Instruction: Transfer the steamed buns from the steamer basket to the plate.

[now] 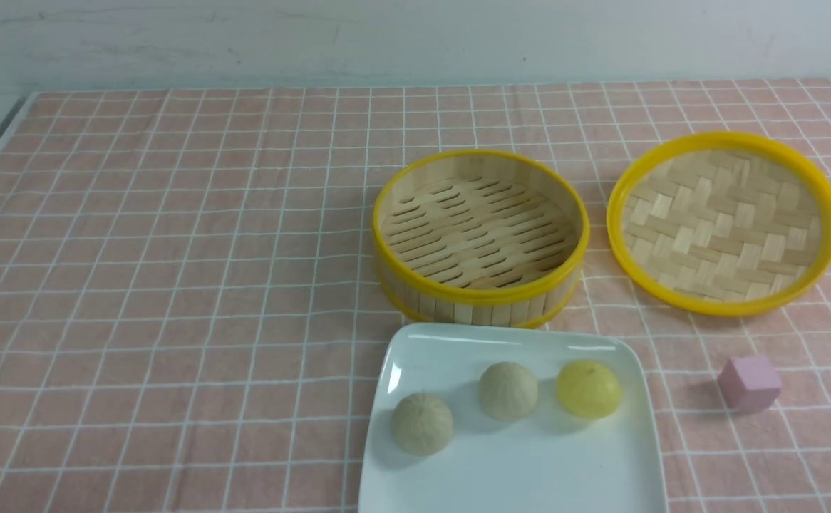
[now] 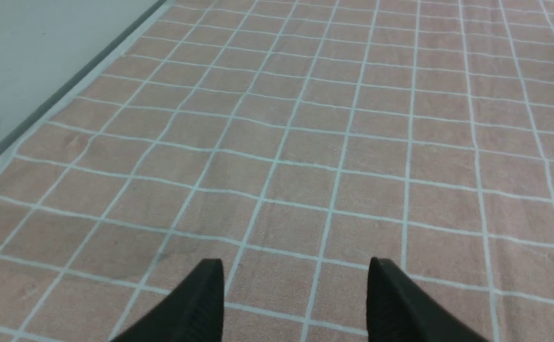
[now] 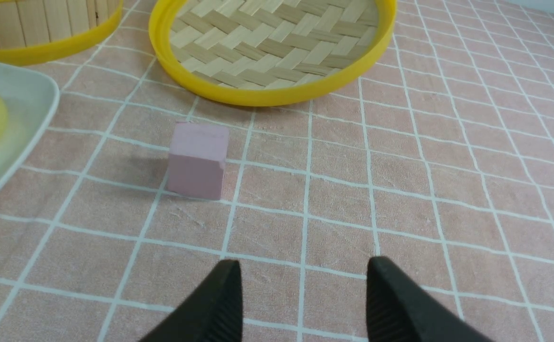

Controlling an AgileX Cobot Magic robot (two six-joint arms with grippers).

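All three buns sit on the plate point(image 1: 512, 477) now: grey one point(image 1: 422, 423) near-left, grey one point(image 1: 507, 390) mid, yellow one point(image 1: 588, 388) right. Basket point(image 1: 481, 235) just beyond the plate is empty, w/ lid point(image 1: 725, 222) to its right and pink cube point(image 1: 749, 383) nearer us. We've got left gripper point(image 2: 293, 297) spread wide over bare cloth, holding nothing; right gripper point(image 3: 303, 297) likewise released, near the cube. We judge transfer done; next move is just parking both arms.

Bright, even light; soft shadows, glare on the plate point(image 1: 401, 377), sharp focus.
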